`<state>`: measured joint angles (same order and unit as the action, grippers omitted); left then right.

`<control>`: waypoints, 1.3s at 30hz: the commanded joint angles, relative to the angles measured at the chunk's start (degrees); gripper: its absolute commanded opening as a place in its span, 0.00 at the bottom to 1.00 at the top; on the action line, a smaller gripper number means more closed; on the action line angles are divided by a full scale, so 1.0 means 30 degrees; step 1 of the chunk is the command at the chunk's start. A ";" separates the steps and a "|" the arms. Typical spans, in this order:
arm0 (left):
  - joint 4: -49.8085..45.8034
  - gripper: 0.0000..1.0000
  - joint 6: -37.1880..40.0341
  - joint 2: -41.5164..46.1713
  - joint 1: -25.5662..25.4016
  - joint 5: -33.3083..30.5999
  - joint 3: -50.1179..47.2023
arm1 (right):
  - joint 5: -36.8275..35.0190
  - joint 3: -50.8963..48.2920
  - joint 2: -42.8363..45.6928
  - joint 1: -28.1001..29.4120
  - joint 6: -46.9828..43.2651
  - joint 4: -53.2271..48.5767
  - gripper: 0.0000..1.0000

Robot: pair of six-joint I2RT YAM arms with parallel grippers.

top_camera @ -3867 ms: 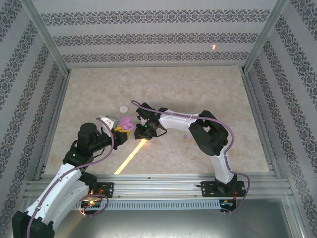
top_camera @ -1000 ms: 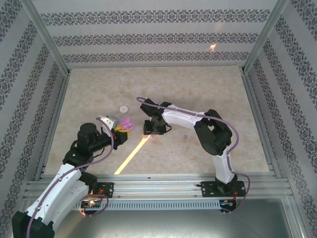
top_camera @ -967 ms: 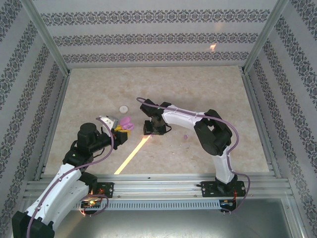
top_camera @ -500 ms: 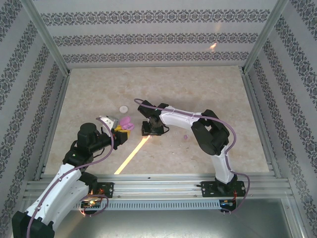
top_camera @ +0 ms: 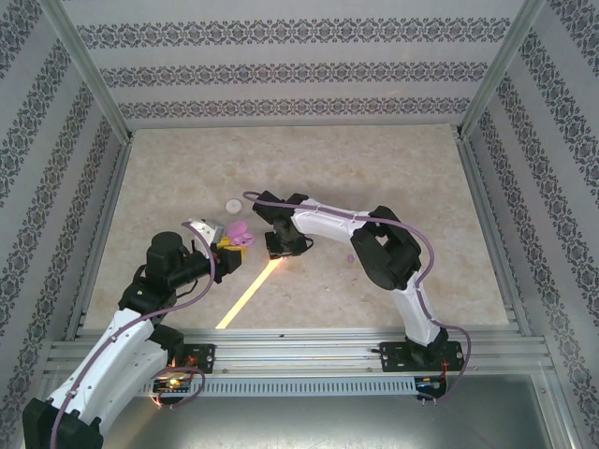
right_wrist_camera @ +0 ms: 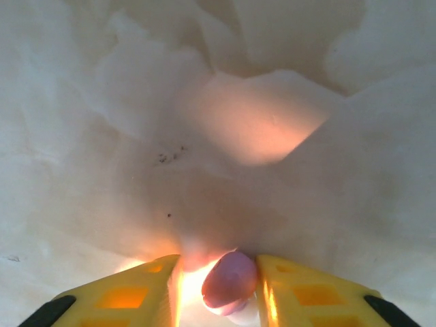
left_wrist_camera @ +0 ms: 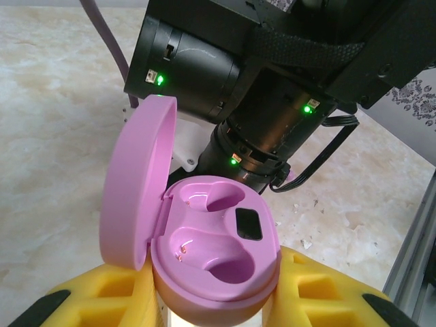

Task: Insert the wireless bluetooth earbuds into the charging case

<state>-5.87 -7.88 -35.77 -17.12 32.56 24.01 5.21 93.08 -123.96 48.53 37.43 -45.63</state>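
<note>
My left gripper [left_wrist_camera: 214,303] is shut on the purple charging case [left_wrist_camera: 214,245], its yellow fingers [left_wrist_camera: 320,289] pressing both sides. The lid stands open to the left and both sockets are empty. From above, the case [top_camera: 239,233] sits just left of my right gripper [top_camera: 278,248], which points down at the table. A purple earbud [right_wrist_camera: 230,279] lies on the table between the right gripper's [right_wrist_camera: 218,289] fingers. It touches the right finger [right_wrist_camera: 293,286], and a lit gap separates it from the left finger. Another purple earbud [top_camera: 350,258] lies on the table under the right arm.
A small white round piece [top_camera: 232,204] lies on the marble tabletop [top_camera: 374,168] behind the case. A bright streak of light [top_camera: 248,295] runs across the table in front of the grippers. Metal rails and patterned walls [top_camera: 299,75] enclose the table.
The right gripper has shifted a little to the right, away from the case, and its jaws have narrowed round the purple earbud. The left arm and the case have not moved.
</note>
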 commanded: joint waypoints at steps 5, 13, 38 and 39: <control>0.0044 0.05 -0.0009 0.0221 0.0166 0.0684 0.0183 | -0.0743 0.0135 -0.0278 0.0375 -0.0751 -0.1233 0.23; 0.2375 0.05 -0.0967 -0.0161 0.0172 0.2107 -0.0384 | -0.0418 -0.2857 0.3139 -0.0183 -0.0212 0.1418 0.19; 1.3440 0.05 -0.0693 -0.6075 -0.2718 0.4097 0.0097 | -0.0363 -1.2441 2.1814 -0.0102 0.0839 0.9320 0.14; 1.3492 0.05 -0.0418 -0.6258 -0.2878 0.3969 0.0270 | -0.0317 -1.2150 2.1755 0.0202 0.0634 0.9248 0.14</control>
<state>26.65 -11.53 -53.69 -24.40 44.51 22.09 5.13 55.48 -58.33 47.46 41.41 -18.61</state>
